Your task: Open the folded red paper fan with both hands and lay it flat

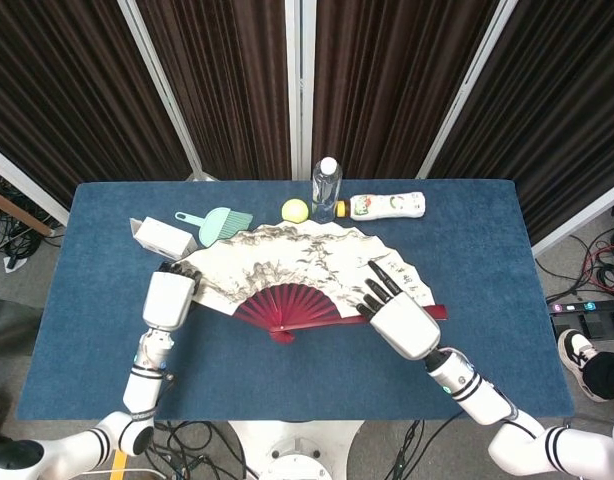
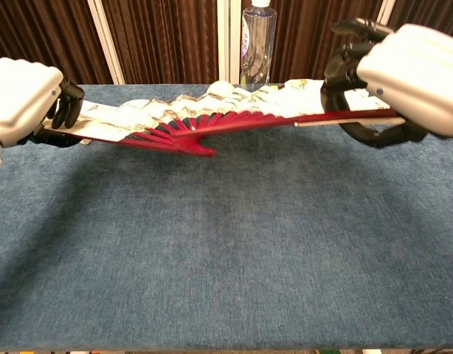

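Note:
The paper fan (image 1: 297, 265) is spread wide open, its pale painted leaf arching over red ribs that meet at a pivot (image 1: 282, 332). It hangs nearly level above the blue table, seen edge-on in the chest view as the fan (image 2: 212, 118). My left hand (image 1: 168, 298) grips the left end rib; the same left hand (image 2: 23, 103) shows at the chest view's left edge. My right hand (image 1: 399, 322) holds the right end rib, with the right hand (image 2: 403, 81) curled around the red stick.
Along the table's far side stand a clear water bottle (image 1: 326, 187), a yellow ball (image 1: 293, 210), a lying white bottle (image 1: 387, 205), a green dustpan brush (image 1: 215, 222) and a small white box (image 1: 152, 235). Blue cloth table (image 2: 234, 251) stretches in front.

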